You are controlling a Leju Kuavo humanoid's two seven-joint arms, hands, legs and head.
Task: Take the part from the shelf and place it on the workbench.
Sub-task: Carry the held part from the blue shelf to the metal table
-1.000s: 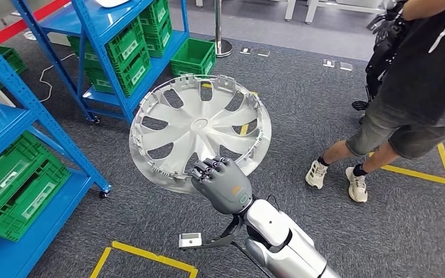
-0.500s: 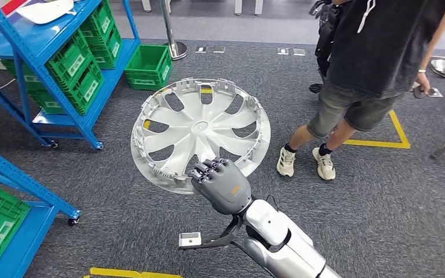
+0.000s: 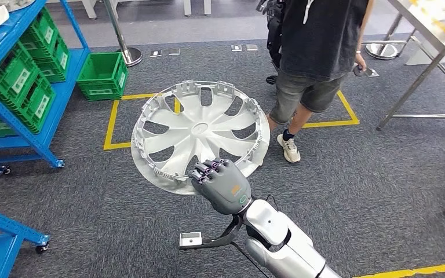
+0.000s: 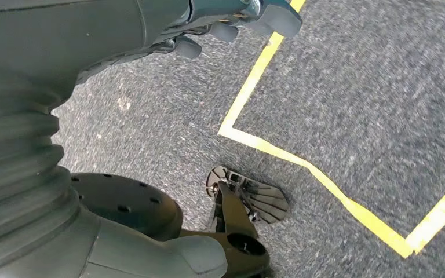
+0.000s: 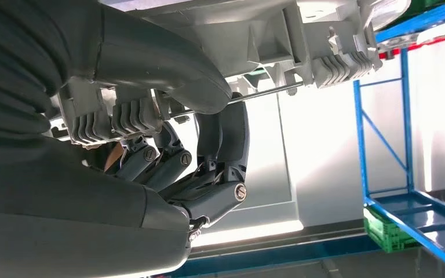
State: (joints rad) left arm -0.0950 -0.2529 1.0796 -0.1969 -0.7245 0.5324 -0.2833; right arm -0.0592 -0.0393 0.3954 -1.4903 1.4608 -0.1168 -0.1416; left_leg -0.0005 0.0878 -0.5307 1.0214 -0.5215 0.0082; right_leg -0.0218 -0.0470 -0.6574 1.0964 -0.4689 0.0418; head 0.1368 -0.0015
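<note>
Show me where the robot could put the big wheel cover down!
The right hand grips the wheel cover. Bare grey carpet lies open right of the arm. The metal workbench stands at the far right, its visible corner partly taken by white things. It is crowded ahead, where a person stands, and left, by the blue shelf with green crates.

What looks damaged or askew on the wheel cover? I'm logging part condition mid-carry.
Nothing stands out. The wheel cover looks whole, its spokes and rim unbroken, and the right hand grips it by its near edge. It sits slightly tilted over the carpet.
</note>
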